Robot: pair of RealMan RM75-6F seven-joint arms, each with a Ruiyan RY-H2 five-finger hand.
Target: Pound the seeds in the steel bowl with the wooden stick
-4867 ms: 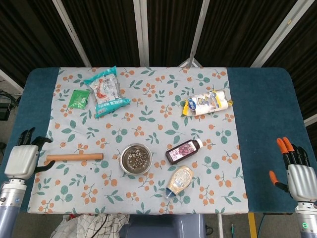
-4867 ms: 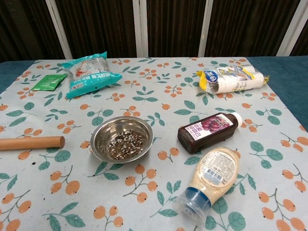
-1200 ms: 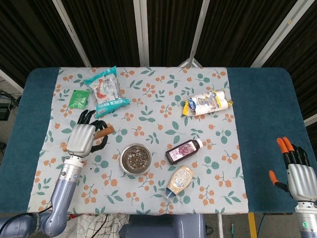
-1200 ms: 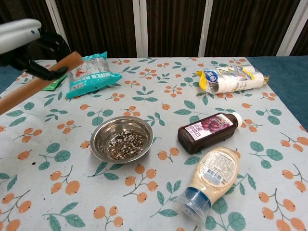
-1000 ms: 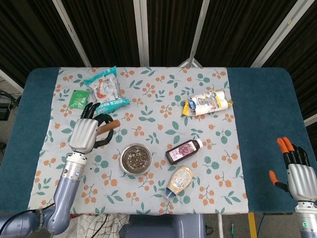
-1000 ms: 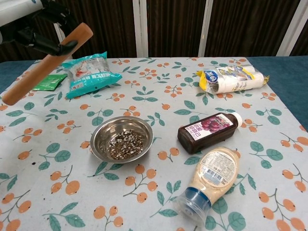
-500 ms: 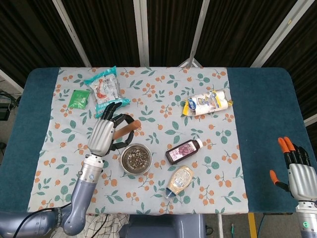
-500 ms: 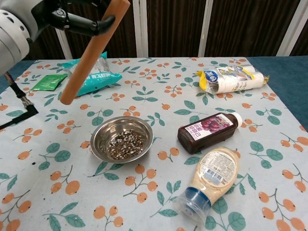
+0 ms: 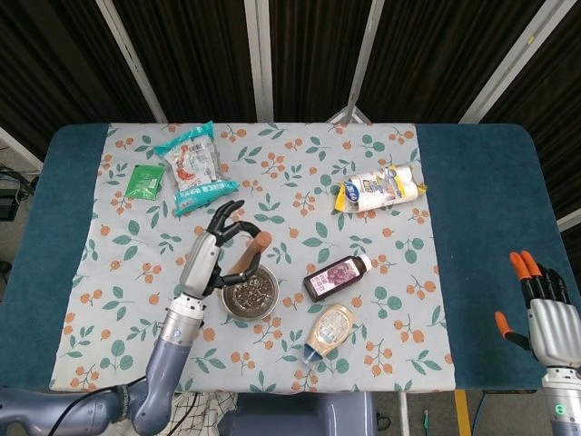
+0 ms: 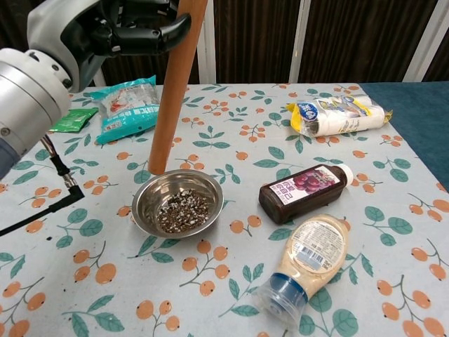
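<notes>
Holding the long brown wooden stick [image 10: 173, 84] up in the air, the left hand [image 9: 208, 257] has its dark fingers [image 10: 151, 33] wrapped around the top part. The stick stands almost straight up, leaning a little. Its bottom end hangs just above the back left rim of the round shiny steel bowl [image 10: 177, 203] and does not touch it. Inside the bowl lies a small heap of black and white seeds [image 10: 184, 209].

The bowl sits on the flowery tablecloth [image 9: 272, 173] near the front edge of the tabletop, a bit left of the middle. Just to its right lies a dark brown bottle with a white cap [image 10: 305, 190], on its side. In front of that bottle lies a creamy squeeze bottle with a blue cap [image 10: 305, 264], also on its side, close to the front edge.

Toward the back left corner of the cloth lie a teal snack bag [image 10: 128, 107] and a small green packet [image 10: 71, 119]. Toward the back right lies a clear bag with blue and yellow print [image 10: 340, 115].

The right hand [image 9: 545, 317] is over by the front right corner of the tabletop, well apart from everything. Its orange-tipped fingers are spread and it holds nothing.
</notes>
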